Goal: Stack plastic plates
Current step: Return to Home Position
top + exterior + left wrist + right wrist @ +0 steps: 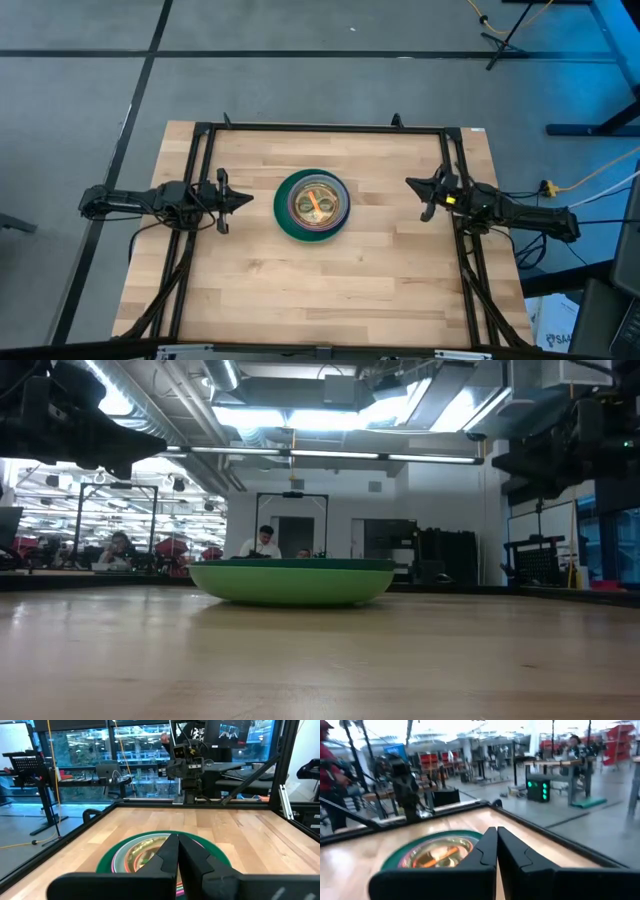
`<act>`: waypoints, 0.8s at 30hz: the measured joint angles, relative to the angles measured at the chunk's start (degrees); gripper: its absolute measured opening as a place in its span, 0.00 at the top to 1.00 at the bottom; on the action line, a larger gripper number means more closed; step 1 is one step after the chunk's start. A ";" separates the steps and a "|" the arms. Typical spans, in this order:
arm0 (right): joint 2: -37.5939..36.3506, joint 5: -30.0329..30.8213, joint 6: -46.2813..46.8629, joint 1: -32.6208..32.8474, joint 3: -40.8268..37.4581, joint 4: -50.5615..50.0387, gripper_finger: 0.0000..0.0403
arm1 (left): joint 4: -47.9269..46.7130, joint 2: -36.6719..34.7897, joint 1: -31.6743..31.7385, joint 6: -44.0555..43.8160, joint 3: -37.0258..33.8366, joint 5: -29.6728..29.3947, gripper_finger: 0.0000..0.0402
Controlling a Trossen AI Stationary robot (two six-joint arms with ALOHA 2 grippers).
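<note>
The plastic plates (313, 205) sit as one nested stack at the table's middle: a dark green large plate (283, 222) at the rim, smaller magenta, grey-blue and translucent ones inside, an orange strip (316, 205) on top. In the low view the stack (291, 580) rests by its green underside on the wood. My left gripper (246, 199) hovers left of the stack, shut and empty; its fingers (177, 852) point at the plates (145, 852). My right gripper (410, 183) hovers right of the stack, shut and empty; its fingers (496, 847) point at the plates (432, 852).
A black metal frame (320, 128) runs along the table's far edge and both sides. Bare wood (320, 285) lies around the stack. People sit and stand in the room beyond the table (262, 542).
</note>
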 joint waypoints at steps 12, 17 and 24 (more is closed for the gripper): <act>0.49 -14.92 -2.15 -0.07 0.09 -2.51 0.99 | 0.06 0.00 0.00 -0.01 0.00 0.00 0.99; 0.55 -15.46 -0.21 -0.04 0.07 -2.54 0.99 | 0.04 0.00 -0.02 0.00 0.00 0.00 0.99; 0.53 -15.43 -0.20 -0.04 0.04 -2.51 0.99 | 0.04 0.00 0.00 -0.02 0.00 0.00 0.99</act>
